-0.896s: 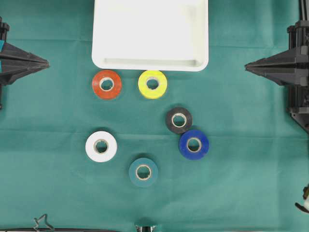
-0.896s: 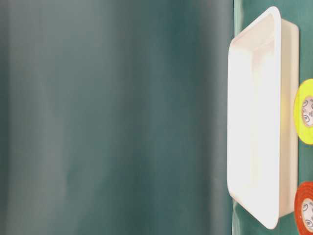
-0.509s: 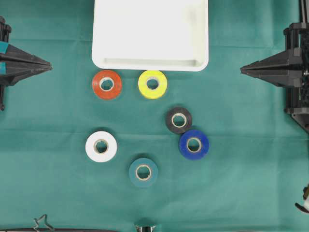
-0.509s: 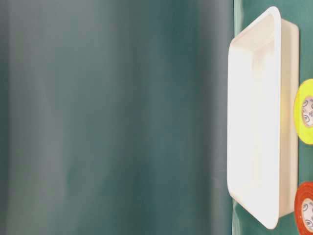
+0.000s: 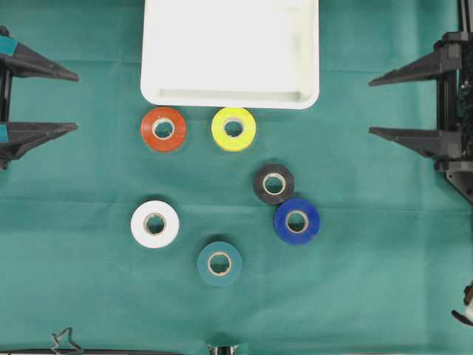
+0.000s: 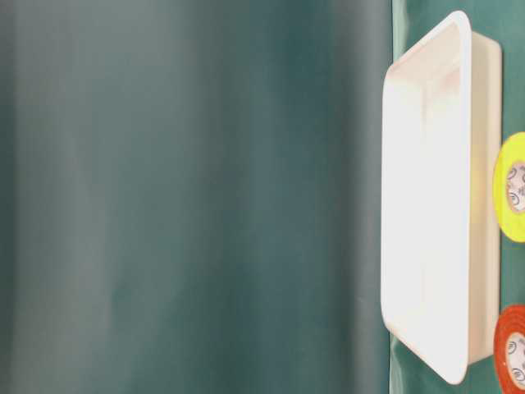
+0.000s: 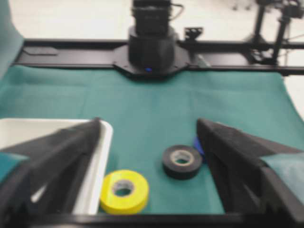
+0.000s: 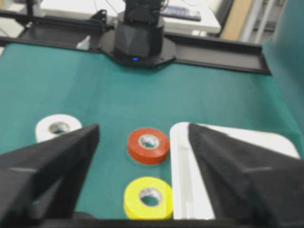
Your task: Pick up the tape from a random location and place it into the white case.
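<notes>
While the white case (image 5: 230, 53) holds nothing and six tape rolls lie near it, left gripper (image 5: 72, 101) and right gripper (image 5: 373, 106) hang wide, empty; nothing picked.

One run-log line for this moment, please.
stage: start | left gripper: open, empty | right gripper: open, empty | white case: empty | tape rolls: six on cloth

A wrinkled teal-green cloth (image 5: 369, 281) covers the whole tabletop. Beyond the cloth's far edge runs a black metal rail (image 8: 218, 50), and behind that a pale white table (image 8: 199, 19), brightly lit.
</notes>
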